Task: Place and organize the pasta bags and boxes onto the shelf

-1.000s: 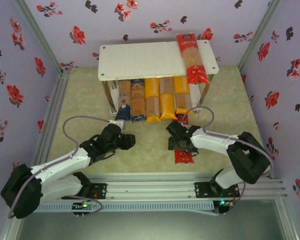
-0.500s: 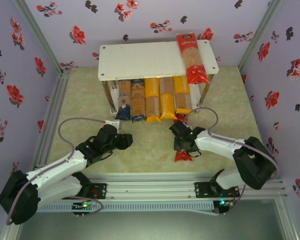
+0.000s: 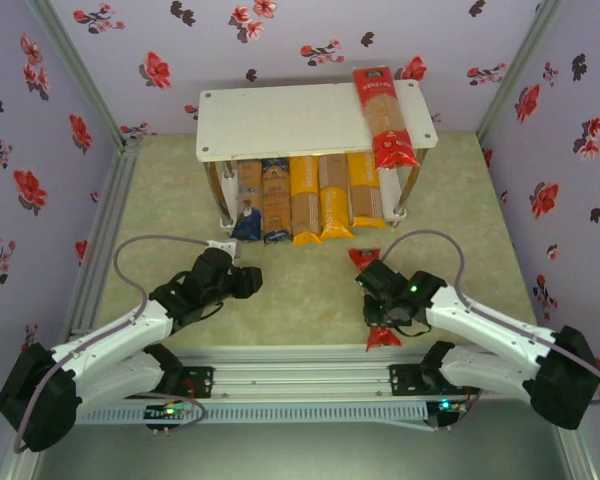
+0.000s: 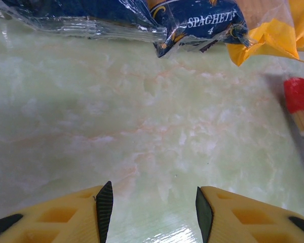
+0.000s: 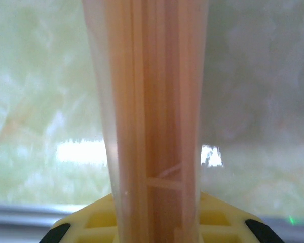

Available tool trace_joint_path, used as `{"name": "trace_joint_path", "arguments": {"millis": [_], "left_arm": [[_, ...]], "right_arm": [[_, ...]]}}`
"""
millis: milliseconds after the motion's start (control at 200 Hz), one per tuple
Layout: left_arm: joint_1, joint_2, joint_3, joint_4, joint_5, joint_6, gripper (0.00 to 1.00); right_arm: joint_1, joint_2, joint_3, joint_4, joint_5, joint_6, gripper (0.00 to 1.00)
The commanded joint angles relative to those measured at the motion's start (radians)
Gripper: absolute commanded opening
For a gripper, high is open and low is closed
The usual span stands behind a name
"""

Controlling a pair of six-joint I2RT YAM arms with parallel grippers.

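We hold a red spaghetti pack (image 3: 383, 338) in our right gripper (image 3: 378, 300), which is closed around the middle of the pack. One red end sticks out toward the shelf (image 3: 280, 120) and the other toward the near rail. In the right wrist view the clear window with the pasta strands runs straight up from between the jaws. The grip is at the middle, we think, so that the long pack balances and does not hang down on one side. The pack is lifted off the green table (image 3: 300, 300).

Our left gripper (image 3: 248, 281) hovers low over the table in front of the shelf's left part. Its jaws are wide apart and nothing is between them. From its wrist camera we see the ends of the blue-ended packs (image 4: 197, 20) and one yellow corner beside them.

The lower board carries five packs side by side, two blue-ended on the left and three yellow packs (image 3: 332, 205) to their right. All lie lengthwise with the ends toward us, so the row is tidy. Another red pack (image 3: 382, 115) lies on the top board at its right edge. In our judgement the held pack is the last one, and the place beside its red twin suits it best. The pack already lies in nearly the same direction.
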Motion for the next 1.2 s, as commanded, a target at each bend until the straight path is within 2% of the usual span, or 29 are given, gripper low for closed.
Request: {"name": "trace_joint_path", "arguments": {"millis": [0, 180, 305, 470, 645, 775, 830, 1010, 1195], "left_arm": [[0.014, -0.012, 0.043, -0.025, 0.005, 0.029, 0.49], [0.022, -0.005, 0.062, -0.04, 0.005, 0.041, 0.49], [0.023, -0.012, 0.068, -0.051, 0.005, 0.042, 0.49], [0.026, -0.032, 0.069, -0.064, 0.002, 0.045, 0.49], [0.031, -0.032, 0.078, -0.078, -0.002, 0.053, 0.49], [0.034, -0.029, 0.103, -0.092, -0.002, 0.066, 0.49], [0.034, -0.03, 0.119, -0.103, -0.002, 0.073, 0.49], [0.039, -0.029, 0.154, -0.119, -0.001, 0.089, 0.5], [0.045, -0.024, 0.174, -0.136, 0.002, 0.099, 0.5]], "right_arm": [[0.084, -0.072, 0.131, -0.104, 0.012, 0.045, 0.0], [0.271, -0.075, 0.333, -0.208, 0.0, 0.028, 0.0], [0.399, -0.061, 0.496, -0.262, 0.056, -0.014, 0.0], [0.475, -0.083, 0.627, -0.222, 0.091, -0.105, 0.0], [0.474, -0.063, 0.798, -0.09, 0.213, -0.287, 0.0], [0.463, 0.043, 1.007, -0.036, 0.492, -0.462, 0.0], [0.443, 0.11, 1.109, -0.029, 0.568, -0.536, 0.0], [0.315, 0.348, 1.442, -0.05, 0.678, -0.731, 0.0], [0.102, 0.571, 1.725, -0.135, 0.605, -0.777, 0.0]]}}
